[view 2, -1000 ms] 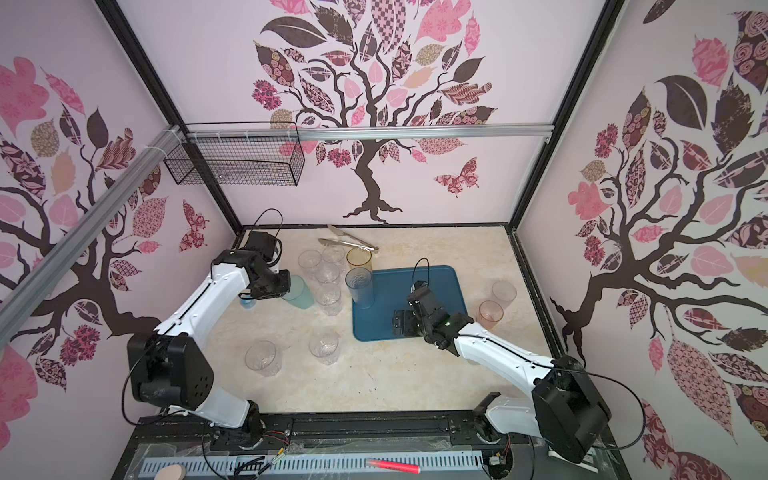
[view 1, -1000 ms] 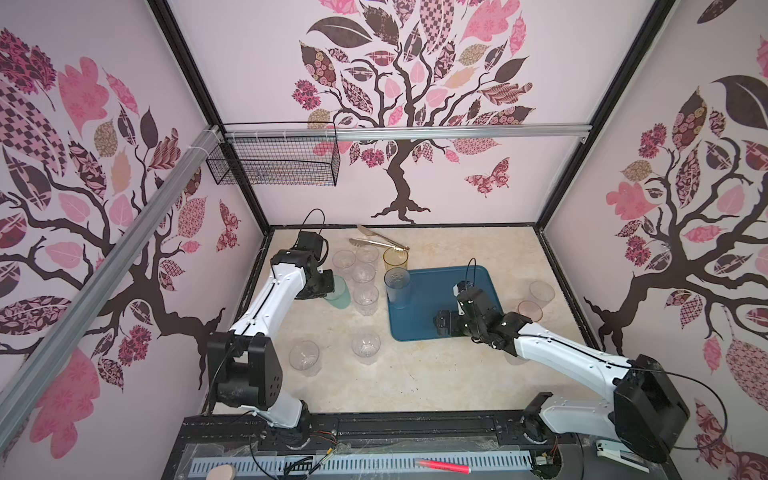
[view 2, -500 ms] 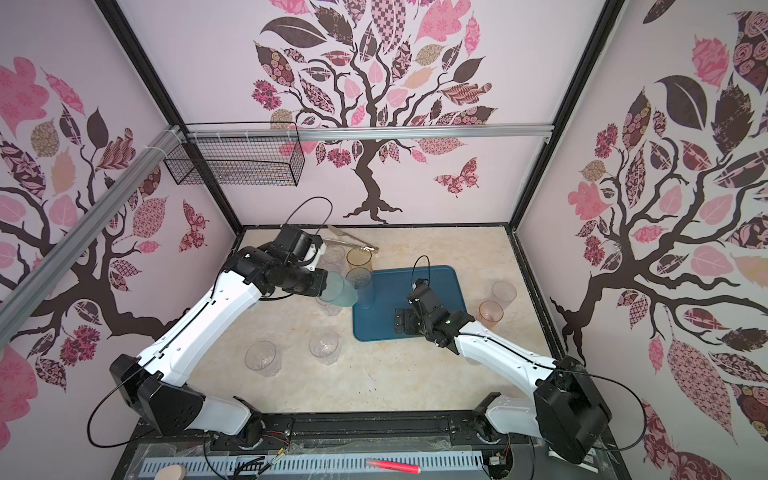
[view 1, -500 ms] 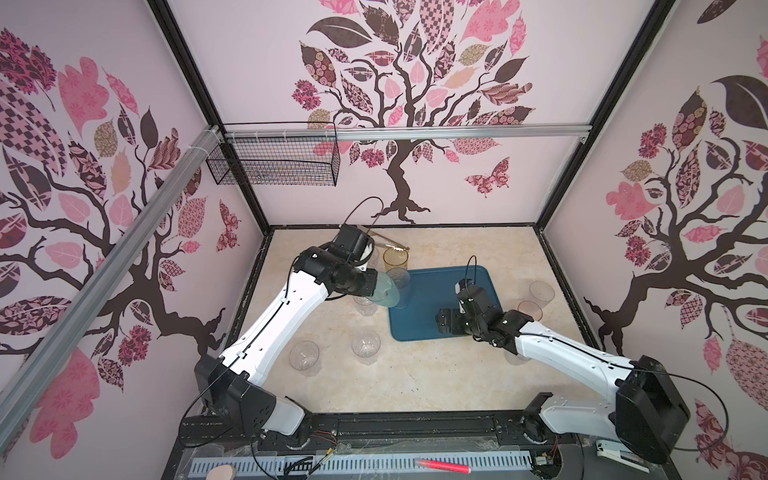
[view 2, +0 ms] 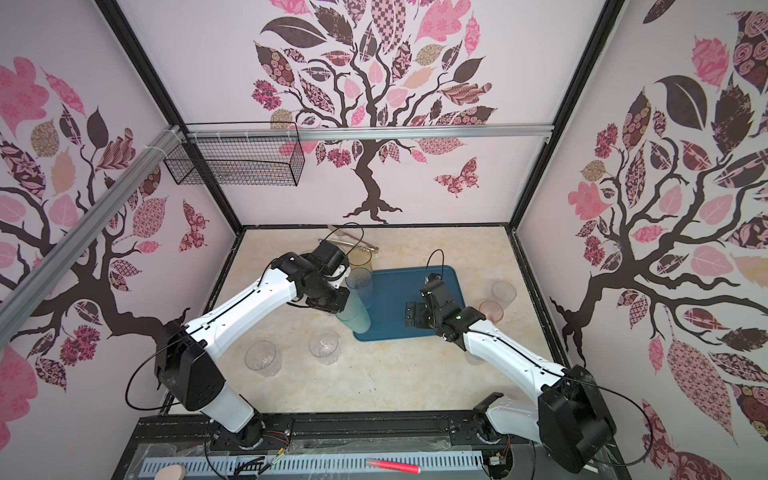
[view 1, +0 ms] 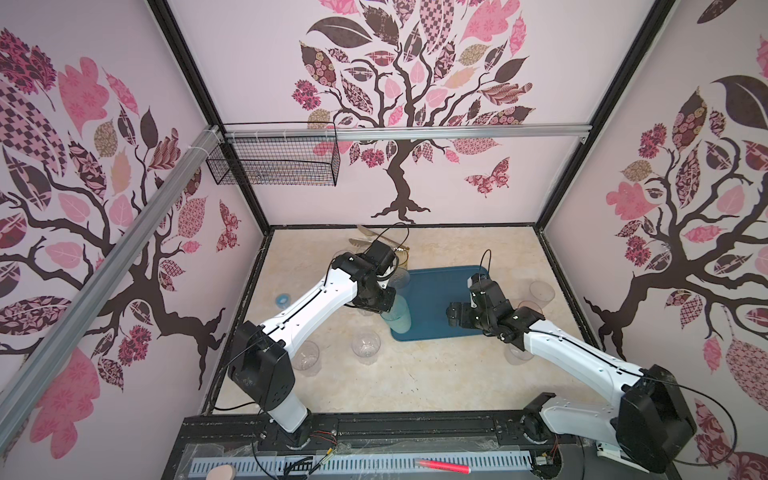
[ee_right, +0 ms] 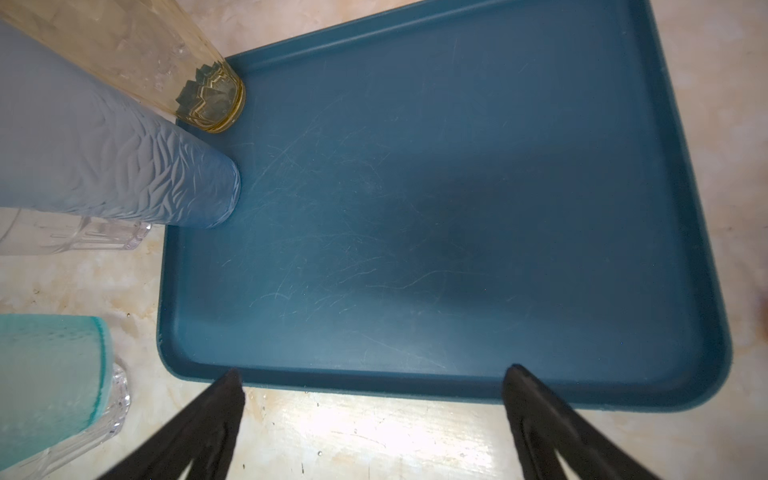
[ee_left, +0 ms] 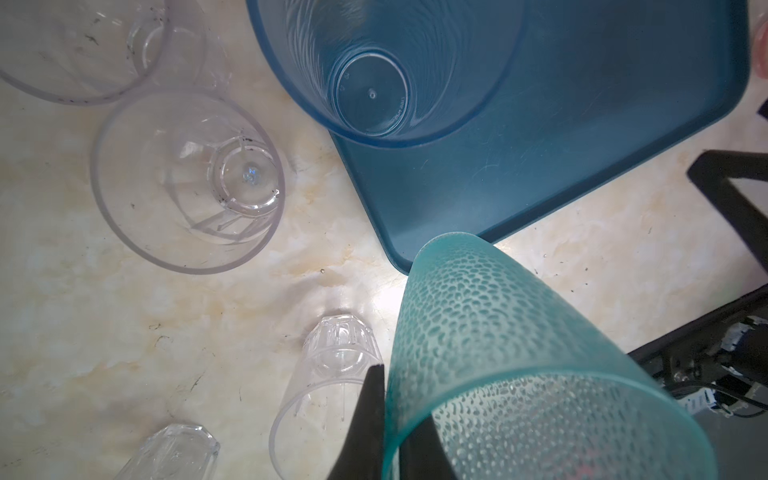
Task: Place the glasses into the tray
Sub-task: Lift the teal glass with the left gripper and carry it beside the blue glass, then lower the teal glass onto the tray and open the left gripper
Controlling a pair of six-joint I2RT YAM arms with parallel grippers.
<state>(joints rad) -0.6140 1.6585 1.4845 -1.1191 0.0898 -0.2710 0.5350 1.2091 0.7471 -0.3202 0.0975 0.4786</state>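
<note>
A dimpled teal glass [ee_left: 498, 332] hangs tilted over the near left corner of the dark teal tray [view 1: 440, 299] [view 2: 399, 303]. My left gripper [ee_left: 395, 399] [view 1: 382, 299] is shut on its rim, one finger inside and one outside. In the tray's left part a blue glass [view 1: 400, 277] [ee_left: 386, 70] stands upright. At the far left corner stands an amber glass [ee_right: 212, 104] [view 2: 360, 259]. My right gripper [ee_right: 372, 374] [view 1: 451, 313] is open and empty above the tray's near edge.
Clear glasses [ee_left: 187, 183] [ee_left: 332, 374] stand left of the tray, and two more [view 1: 305, 357] [view 1: 365, 345] nearer the front. A pink glass [view 1: 530, 309] and a clear one [view 1: 541, 291] stand right of the tray. Metal tongs [view 1: 365, 241] lie at the back.
My left arm has swung right, carrying the teal glass from the left group of glasses to the tray's near left corner. The right arm has shifted slightly right and stayed open.
</note>
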